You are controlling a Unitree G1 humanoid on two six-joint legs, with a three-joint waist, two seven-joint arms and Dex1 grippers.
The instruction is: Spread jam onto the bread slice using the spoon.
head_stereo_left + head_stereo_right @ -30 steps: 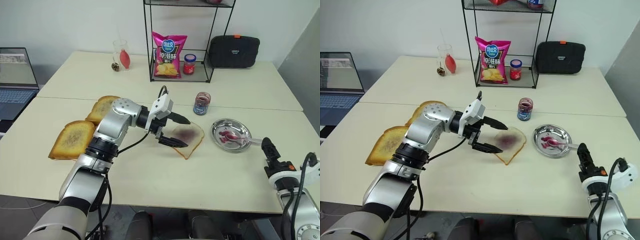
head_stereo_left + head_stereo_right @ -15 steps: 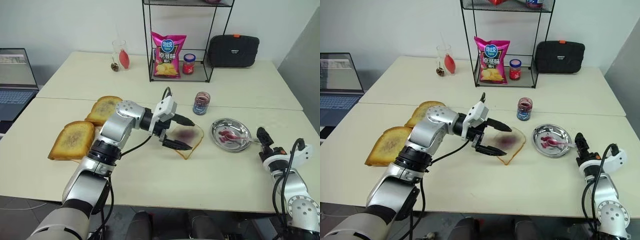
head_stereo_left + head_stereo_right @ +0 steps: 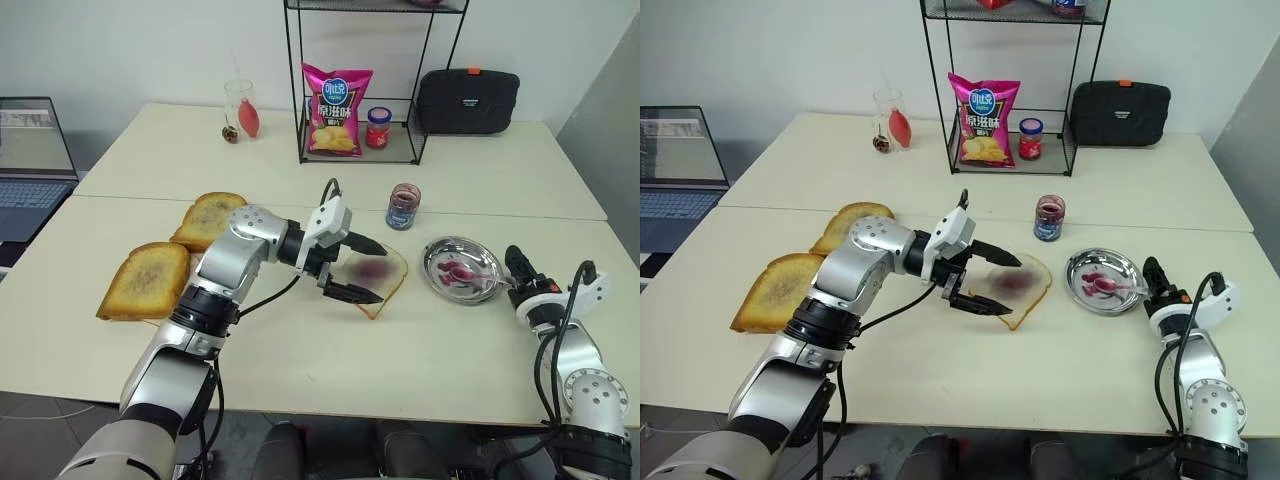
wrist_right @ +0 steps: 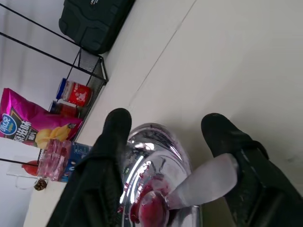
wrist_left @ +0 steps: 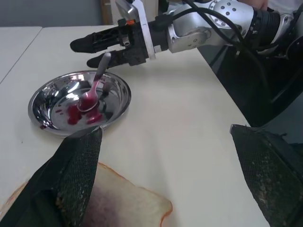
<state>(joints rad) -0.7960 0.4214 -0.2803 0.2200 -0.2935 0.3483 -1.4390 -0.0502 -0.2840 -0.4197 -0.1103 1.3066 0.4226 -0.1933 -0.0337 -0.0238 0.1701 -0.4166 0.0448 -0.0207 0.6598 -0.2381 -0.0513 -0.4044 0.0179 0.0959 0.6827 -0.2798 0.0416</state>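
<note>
My right pincer (image 3: 512, 262) is at the right edge of the steel plate (image 3: 440, 252), and its two black fingers stand on both sides of the end of the spoon (image 5: 94, 90) handle. In the right wrist view the flat silver handle (image 4: 203, 182) lies between the fingers, close to one of them, and there is a gap on the other side, so I judge the jaws are half open and not yet tight on it. The spoon lies in the plate with its bowl in the purple-red smears near the middle. Its long axis runs from the bowl out over the rim toward my right pincer, so the handle points nearly straight at me on that side. This is the relation that matters: the right arm is much nearer to the spoon than the left one, and it meets the handle end-on.

My left pincer (image 3: 355, 268) is wide open, with both fingers raised over the bread slice (image 3: 380, 275), holding nothing firmly as far as I can see. The bread slice lies on the bench (image 3: 300, 350) between the two arms, to the left of the plate, with a purple smear at its centre. The jam (image 3: 403, 206) jar stands just behind the bread and the plate.

I think the next step is to close on the handle and carry the spoon left to the bread.
</note>
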